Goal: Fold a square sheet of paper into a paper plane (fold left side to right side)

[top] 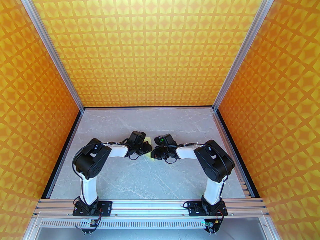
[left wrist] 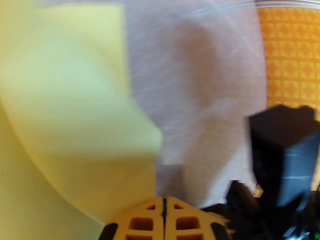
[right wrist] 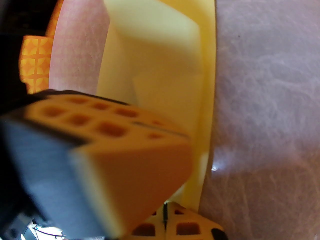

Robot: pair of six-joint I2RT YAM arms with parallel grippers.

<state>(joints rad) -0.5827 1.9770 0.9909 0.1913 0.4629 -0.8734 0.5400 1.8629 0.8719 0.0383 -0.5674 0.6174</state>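
Observation:
The pale yellow sheet of paper (top: 149, 140) lies mid-table, mostly covered by the two grippers that meet above it. In the left wrist view the paper (left wrist: 75, 96) has a flap raised and curving, and my left gripper (left wrist: 163, 210) is shut with its tips at the paper's near edge. In the right wrist view the paper (right wrist: 160, 59) shows folded layers. My right gripper (right wrist: 165, 220) is shut at its lower edge, and the left gripper's tan finger (right wrist: 130, 146) crosses in front. I cannot tell whether paper sits between either pair of fingers. From above, the left gripper (top: 147, 147) and right gripper (top: 155, 152) nearly touch.
The grey marble tabletop (top: 140, 179) is walled by orange patterned panels (top: 150, 46) at the back and both sides, with aluminium posts (top: 75, 94) at the corners. The right arm's black wrist (left wrist: 282, 154) sits close beside the left gripper.

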